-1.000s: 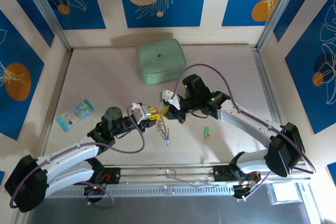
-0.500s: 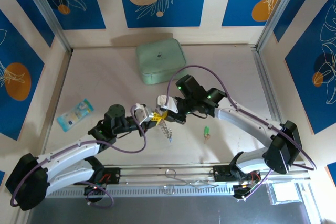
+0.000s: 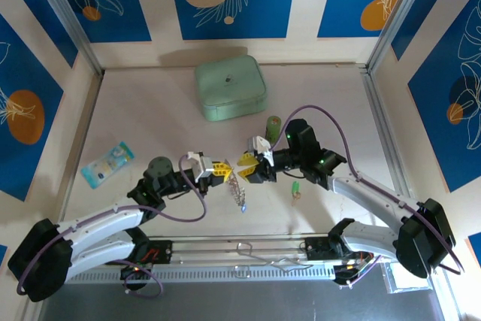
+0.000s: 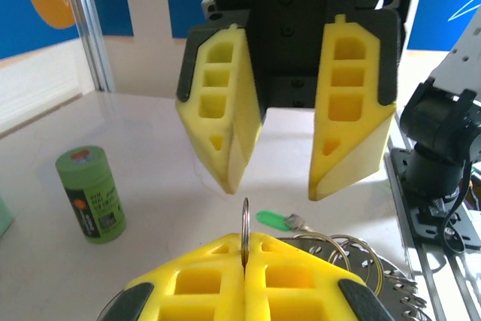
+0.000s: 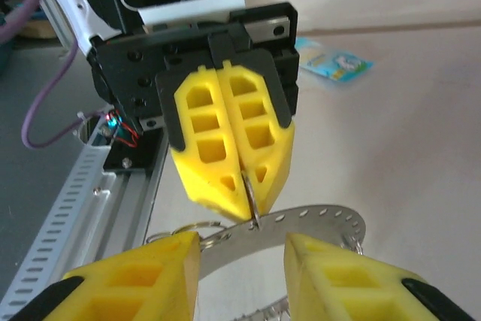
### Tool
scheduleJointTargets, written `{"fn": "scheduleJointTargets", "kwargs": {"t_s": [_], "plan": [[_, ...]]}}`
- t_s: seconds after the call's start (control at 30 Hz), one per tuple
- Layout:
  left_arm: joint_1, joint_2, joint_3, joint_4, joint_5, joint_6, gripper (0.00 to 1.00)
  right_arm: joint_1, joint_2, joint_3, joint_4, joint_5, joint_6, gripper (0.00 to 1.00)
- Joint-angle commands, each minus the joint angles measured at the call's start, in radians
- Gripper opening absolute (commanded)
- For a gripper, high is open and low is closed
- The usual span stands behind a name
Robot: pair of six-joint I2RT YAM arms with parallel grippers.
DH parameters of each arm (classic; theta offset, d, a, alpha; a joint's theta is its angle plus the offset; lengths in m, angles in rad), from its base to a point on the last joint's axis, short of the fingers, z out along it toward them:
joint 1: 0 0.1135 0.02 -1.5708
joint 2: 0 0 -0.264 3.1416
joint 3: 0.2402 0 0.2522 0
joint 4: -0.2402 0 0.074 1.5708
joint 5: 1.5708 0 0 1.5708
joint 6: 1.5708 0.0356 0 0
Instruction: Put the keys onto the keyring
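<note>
Left gripper (image 3: 220,171): yellow ribbed fingers pressed fully together, no gap between the pads. Pinched at the tips is a thin wire loop, standing edge-on, which belongs to the silvery metal keyring (image 5: 316,217) with its flat, perforated, chain-like band. The rest of the keyring hangs below and just ahead of the left fingertips. More wire loops bunch beside it, on the arm-base side in the right wrist view.

Right gripper (image 4: 274,193): fingers partly open, nothing between them. It faces the left gripper head-on, tips near each other but apart. In the right wrist view the perforated band arcs across the gap between the right fingers, just beyond their tips; I cannot tell whether it touches them.

Small blue-headed key (image 3: 242,205): dangles at the low end of the keyring, under the left fingertips and on the side toward the arm bases.

Small green-headed key (image 4: 272,220): lies flat on the pale table (image 3: 150,110), off the ring, below the right gripper's fingers and beyond the left fingertips.

Red and yellow keys: cannot make them out.

Upright green cylinder (image 4: 92,195) with a dark label: stands on the table behind the right gripper, away from the arm bases.
Mint-green rounded case (image 3: 230,88): well beyond both grippers.
Blue-and-white flat packet (image 3: 107,162): outward of the left arm.
</note>
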Motion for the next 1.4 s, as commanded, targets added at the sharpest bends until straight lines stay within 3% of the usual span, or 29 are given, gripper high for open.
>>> {"fn": "scheduleJointTargets", "kwargs": {"t_s": [0.0,0.23,0.47,0.5,0.57,0.67,0.8,0.93,1.37], "plan": [[0.003,0.003,-0.010,0.154,0.066,-0.031,0.00,-0.005,0.016,-0.009,0.120,-0.071,0.066,0.34],[0.004,0.028,-0.012,0.200,0.084,-0.040,0.00,0.012,0.060,0.005,0.147,-0.112,0.092,0.25],[0.004,0.033,-0.010,0.214,0.081,-0.055,0.00,0.022,0.077,0.025,0.130,-0.123,0.075,0.00],[0.003,0.034,-0.009,0.209,0.069,-0.059,0.00,0.022,0.077,0.029,0.120,-0.122,0.067,0.00],[0.003,0.024,-0.001,0.162,0.026,-0.067,0.23,0.024,0.067,0.042,0.077,-0.101,0.037,0.00],[0.004,-0.008,0.030,0.005,0.016,-0.025,0.31,0.027,0.043,0.074,-0.032,-0.028,-0.036,0.00],[0.003,-0.048,0.070,-0.199,0.003,0.046,0.31,0.049,0.042,0.161,-0.246,0.075,-0.160,0.00],[0.003,-0.066,0.092,-0.301,0.001,0.092,0.29,0.083,0.060,0.239,-0.411,0.163,-0.254,0.00],[0.004,-0.015,0.154,-0.339,0.070,0.139,0.17,0.167,0.173,0.422,-0.658,0.271,-0.367,0.00]]}}
